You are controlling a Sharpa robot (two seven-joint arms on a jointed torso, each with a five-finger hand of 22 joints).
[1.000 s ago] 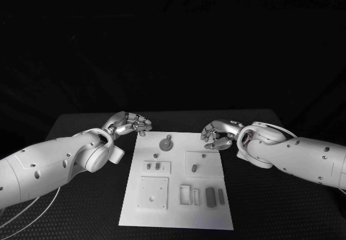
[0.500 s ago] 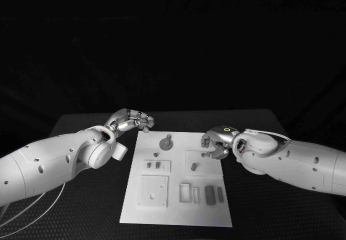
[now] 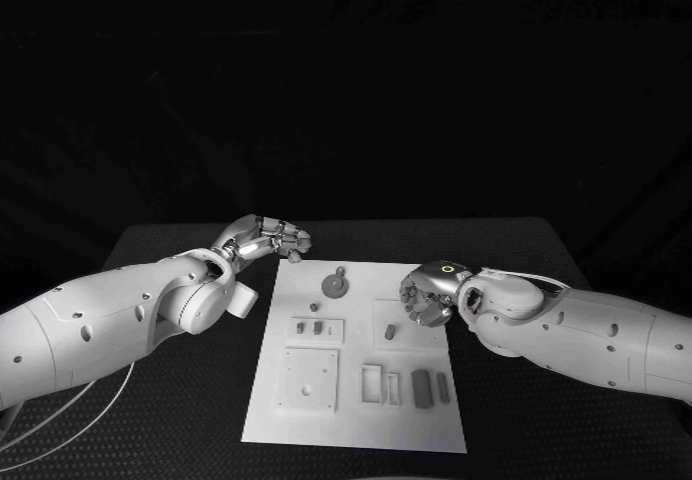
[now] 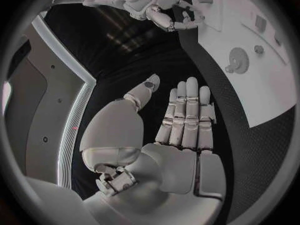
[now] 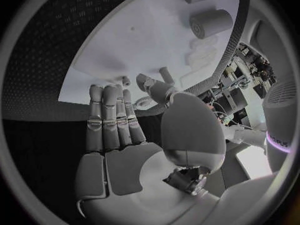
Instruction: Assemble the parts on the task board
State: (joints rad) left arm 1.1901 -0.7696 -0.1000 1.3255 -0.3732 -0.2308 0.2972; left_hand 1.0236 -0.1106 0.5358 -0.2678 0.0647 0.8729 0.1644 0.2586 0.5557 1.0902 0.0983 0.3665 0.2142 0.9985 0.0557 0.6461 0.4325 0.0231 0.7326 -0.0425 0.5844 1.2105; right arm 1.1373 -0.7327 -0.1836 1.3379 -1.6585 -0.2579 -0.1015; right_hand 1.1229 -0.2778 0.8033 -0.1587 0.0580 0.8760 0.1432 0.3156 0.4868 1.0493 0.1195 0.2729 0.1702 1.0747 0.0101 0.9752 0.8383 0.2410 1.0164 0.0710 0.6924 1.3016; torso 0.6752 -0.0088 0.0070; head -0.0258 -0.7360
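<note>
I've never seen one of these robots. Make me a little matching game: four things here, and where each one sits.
Things:
1. left hand
2. right hand
3. round part
4. task board

Places:
A. middle of the table
B. at the board's right edge
C. off the board's far left corner
D. on the board's far end

Pairs: 1-C, 2-B, 3-D, 4-A

Right robot hand [image 3: 430,297] over task board [image 3: 353,420]

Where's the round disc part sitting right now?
In the head view the round disc part lies on the far end of the task board, between the left hand and right hand.
</note>
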